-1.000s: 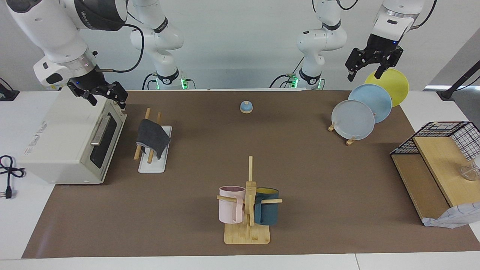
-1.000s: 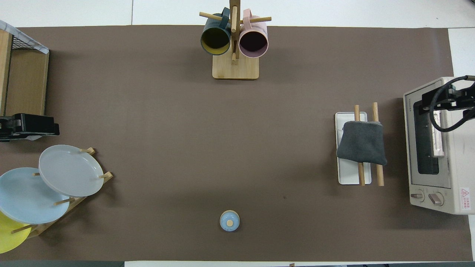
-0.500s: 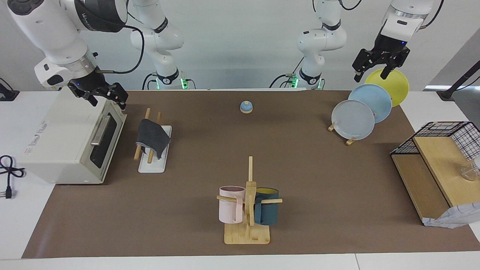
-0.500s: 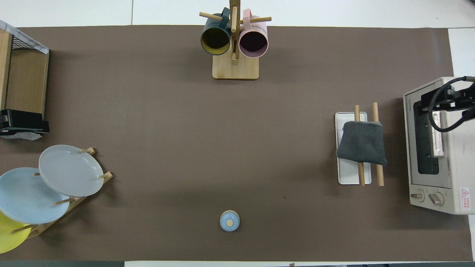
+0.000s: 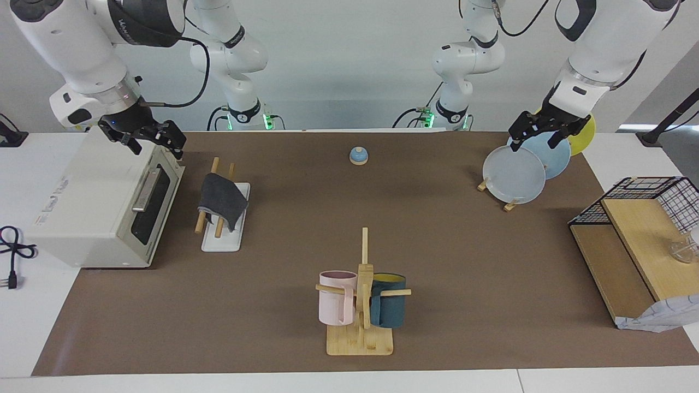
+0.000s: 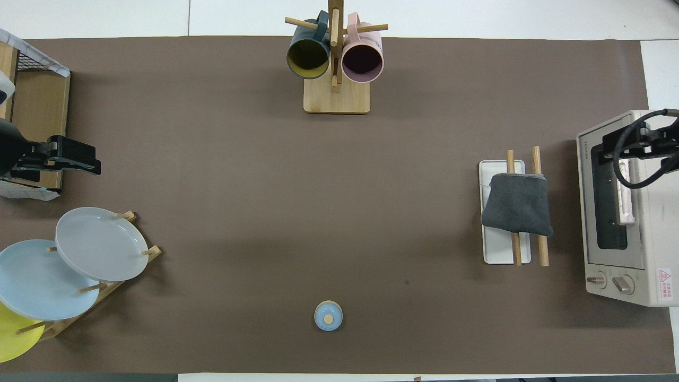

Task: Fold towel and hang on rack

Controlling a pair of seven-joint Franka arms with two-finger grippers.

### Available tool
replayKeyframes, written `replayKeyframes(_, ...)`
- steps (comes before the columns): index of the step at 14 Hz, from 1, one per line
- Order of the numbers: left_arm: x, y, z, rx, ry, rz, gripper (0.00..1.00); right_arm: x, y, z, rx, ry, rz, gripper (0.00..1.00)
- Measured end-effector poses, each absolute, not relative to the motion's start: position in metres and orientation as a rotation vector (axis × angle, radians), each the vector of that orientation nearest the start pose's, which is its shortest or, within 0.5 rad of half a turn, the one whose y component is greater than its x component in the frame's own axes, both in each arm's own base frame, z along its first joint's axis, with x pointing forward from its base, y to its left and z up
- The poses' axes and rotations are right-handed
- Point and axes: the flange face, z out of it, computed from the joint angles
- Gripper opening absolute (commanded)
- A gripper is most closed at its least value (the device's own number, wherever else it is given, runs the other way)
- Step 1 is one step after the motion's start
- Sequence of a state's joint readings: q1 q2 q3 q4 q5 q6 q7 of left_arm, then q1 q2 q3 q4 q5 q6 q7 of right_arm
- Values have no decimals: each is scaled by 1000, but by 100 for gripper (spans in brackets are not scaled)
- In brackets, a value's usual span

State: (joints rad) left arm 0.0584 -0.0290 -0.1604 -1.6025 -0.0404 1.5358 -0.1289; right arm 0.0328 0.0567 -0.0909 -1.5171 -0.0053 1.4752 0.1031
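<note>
One oven (image 5: 104, 202), the right gripper (image 5: 148, 141) above it, open and empty. One towel (image 5: 221, 199), dark grey, draped over one rack (image 5: 225, 229). Two mugs (image 5: 337, 304). Three plates (image 5: 514, 174), the left gripper (image 5: 540, 132) above them, open, empty.

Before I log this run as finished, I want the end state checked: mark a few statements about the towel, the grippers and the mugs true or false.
1. The towel hangs folded over the rack, dark grey face out. True.
2. The right gripper holds the towel. False: it is open and empty, up over the toaster oven.
3. The left gripper is open, over the plate rack end of the table. True.
4. The pink mug and the dark blue mug stand on the mat. False: both hang on the wooden mug tree.
5. The oven door is open. False: it is closed.
</note>
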Motion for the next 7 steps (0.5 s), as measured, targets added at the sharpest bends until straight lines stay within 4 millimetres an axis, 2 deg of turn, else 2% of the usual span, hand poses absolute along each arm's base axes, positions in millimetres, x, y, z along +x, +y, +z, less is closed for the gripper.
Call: replayKeyframes(7, 531, -59, 632, -3156, -33, 82, 100, 561, -32, 610, -3140, 255, 154, 100)
